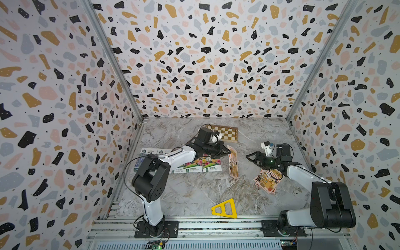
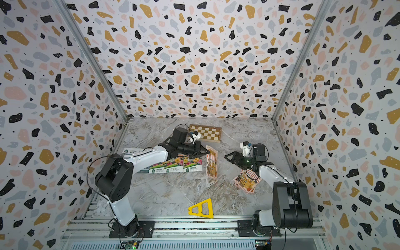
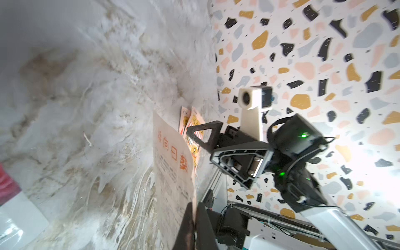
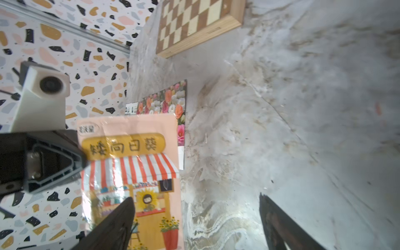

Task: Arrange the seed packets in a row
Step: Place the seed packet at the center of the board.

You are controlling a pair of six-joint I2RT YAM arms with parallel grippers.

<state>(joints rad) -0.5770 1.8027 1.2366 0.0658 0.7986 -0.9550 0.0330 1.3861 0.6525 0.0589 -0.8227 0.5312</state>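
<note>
Altogether counts eight flat glossy seed packets (image 2: pixel 191 165) on the grey marbled tabletop (image 1: pixel 194 194): two purple, three flowered, three pink. Takes the brown-and-cream wooden chessboard (image 1: pixel 226 134) at the back as landmark.

Finds the two purple lavender packets (image 1: pixel 149 152) off to the chessboard's left and nearer the arm bases, side by side, largely hidden under the left arm (image 1: pixel 179 154). Finds the three multicoloured flower packets with white-green labels (image 1: pixel 208 165) in front of the chessboard, edge to edge in a row, the leftmost partly under the same arm.

Sees one pink packet with an orange-awning shop drawing (image 1: pixel 233 162) just in front of the chessboard's right end, tilted up off the table; lower-edge contact with the marble not discernible. Shows the left gripper (image 1: pixel 229 152) with jaws pressed together on that packet's upper edge. Confirms the pinch in the left wrist view: black fingers (image 3: pixel 186 229) clamped on the sheet's printed back.

Places the other two pink packets (image 1: pixel 267 181) farther right of the chessboard and nearer the bases, overlapping in a small pile, partly beneath the right arm (image 1: pixel 303 175). Shows the right gripper (image 1: pixel 249 157) beside the held packet yet apart from it, jaws spread wide around nothing.

Counts one yellow plastic triangle (image 1: pixel 225 208) with cut-outs, well in front of the chessboard, near the front rail (image 1: pixel 194 219).
</note>
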